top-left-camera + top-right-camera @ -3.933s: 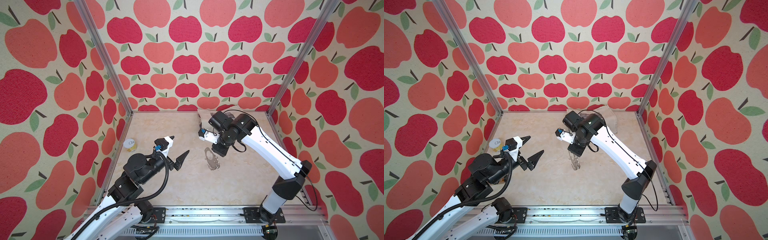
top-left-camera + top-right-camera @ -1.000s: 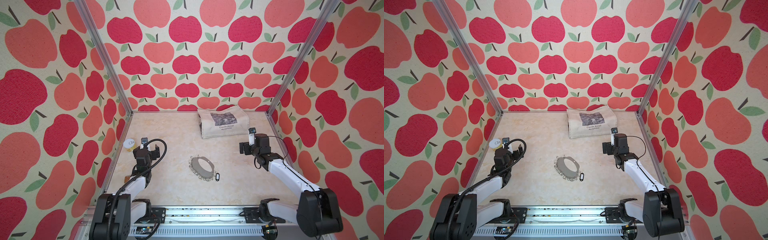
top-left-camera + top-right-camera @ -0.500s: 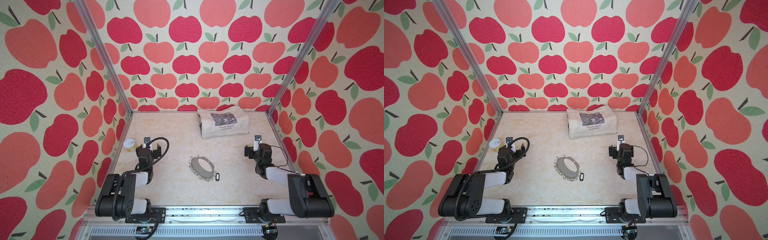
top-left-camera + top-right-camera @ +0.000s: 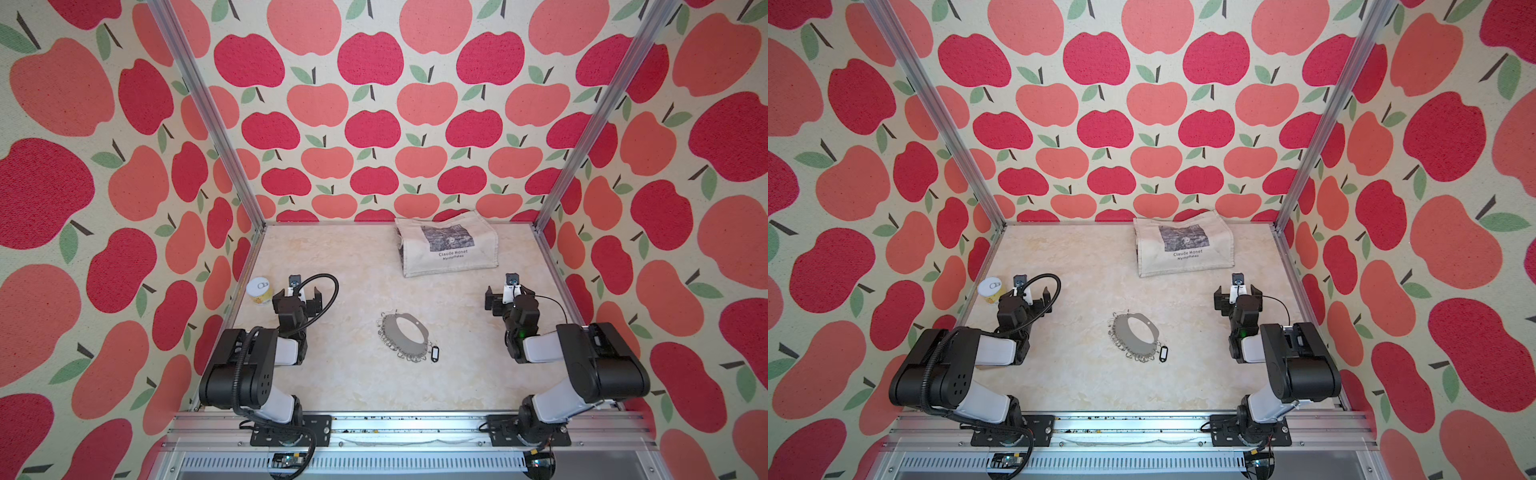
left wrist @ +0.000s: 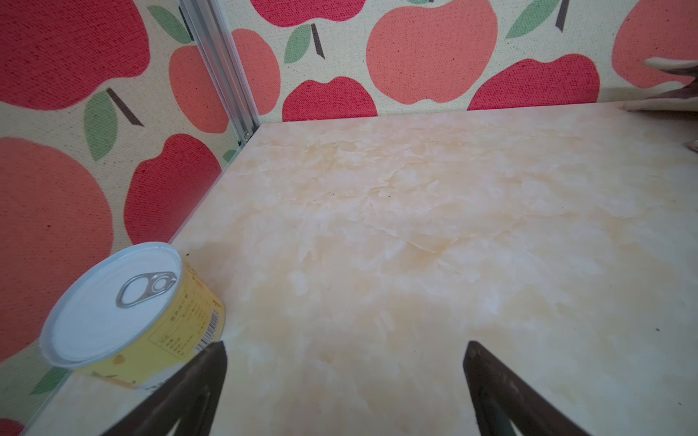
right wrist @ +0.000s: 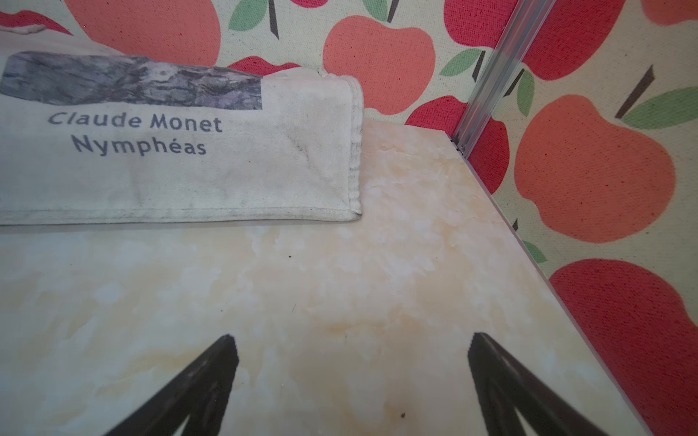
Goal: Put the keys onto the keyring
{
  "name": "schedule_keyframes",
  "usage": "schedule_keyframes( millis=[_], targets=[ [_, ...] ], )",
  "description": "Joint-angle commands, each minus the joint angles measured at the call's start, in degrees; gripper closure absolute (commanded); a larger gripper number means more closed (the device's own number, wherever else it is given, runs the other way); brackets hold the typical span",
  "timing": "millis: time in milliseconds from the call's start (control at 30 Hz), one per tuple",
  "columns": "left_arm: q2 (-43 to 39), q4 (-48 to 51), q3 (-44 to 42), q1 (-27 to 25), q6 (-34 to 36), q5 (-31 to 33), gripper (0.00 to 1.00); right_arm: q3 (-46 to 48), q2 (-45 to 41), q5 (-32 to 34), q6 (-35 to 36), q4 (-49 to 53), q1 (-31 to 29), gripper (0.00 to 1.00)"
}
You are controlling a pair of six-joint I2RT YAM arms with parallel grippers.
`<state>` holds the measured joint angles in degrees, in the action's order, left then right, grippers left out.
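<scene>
Yellow can [image 5: 128,309] upright, just beside left gripper [image 5: 345,345]. Left gripper: jaws wide apart, nothing between, low over table [image 5: 415,226]. Keyring [image 4: 402,336] flat, grey face up, between both grippers, well apart from each. Keys [image 4: 435,354] touching its ring fringe on side toward right gripper [image 6: 353,338]; threaded or not, cannot tell. Right gripper: jaws spread, empty. Monet tote bag [image 6: 181,151] ahead of it.

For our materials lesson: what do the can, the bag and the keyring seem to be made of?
Can: probably metal, matte pale lid with pull-tab, glossy yellow label. Bag: cream woven cloth, stitched hems. Keyring: matte grey plate, material unclear; its rings glint like metal.
</scene>
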<state>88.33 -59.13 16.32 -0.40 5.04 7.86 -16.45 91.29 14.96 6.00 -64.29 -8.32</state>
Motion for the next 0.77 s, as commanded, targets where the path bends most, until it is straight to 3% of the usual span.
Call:
schedule_keyframes(
  millis=[0, 133, 733],
  targets=[
    [1.7, -2.7, 0.0, 0.8, -1.8, -1.9, 0.01, 1.3, 1.8, 2.5, 1.3, -7.0, -1.1, 0.01],
    [4.1, -4.8, 0.1, 0.8, -1.5, -1.0, 0.01, 0.9, 2.1, 6.7, 0.7, -6.8, -1.5, 0.01],
    [4.5, -4.9, 0.6, 0.7, -1.4, -0.6, 0.01, -0.5, 1.7, 6.5, 0.1, -3.7, -1.1, 0.01]
  ],
)
